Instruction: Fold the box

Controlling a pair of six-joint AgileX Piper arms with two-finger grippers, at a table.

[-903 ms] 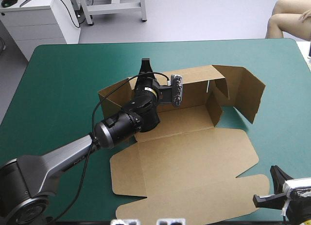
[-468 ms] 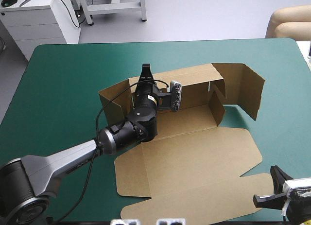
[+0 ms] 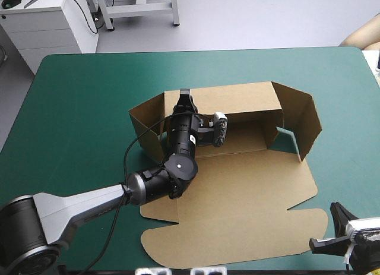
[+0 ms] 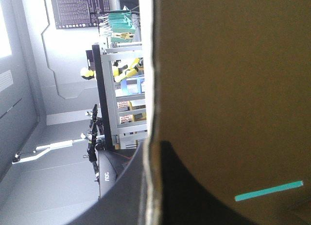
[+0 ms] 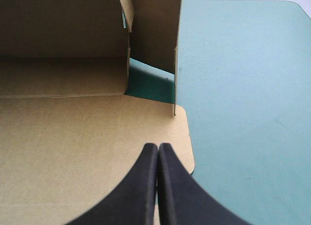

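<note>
Box [image 3: 240, 145]: back wall [image 3: 243, 100] up, lid [image 3: 237, 198] flat.
I found left gripper [image 3: 184, 95] pinching that wall; right gripper [image 5: 158, 147] closed, empty.

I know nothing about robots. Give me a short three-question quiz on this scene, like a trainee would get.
1. True or false: the brown cardboard box has its far wall standing upright.
2. The left gripper, with two black fin-shaped fingers, is:
A) open above the teal-green table cover
B) shut on the box's far wall
C) lying flat on the lid
3. Fill in: the right gripper, over the lid's near right corner, has its fingers ____ (open or shut).

Key: 1 true; 2 B; 3 shut.
</note>
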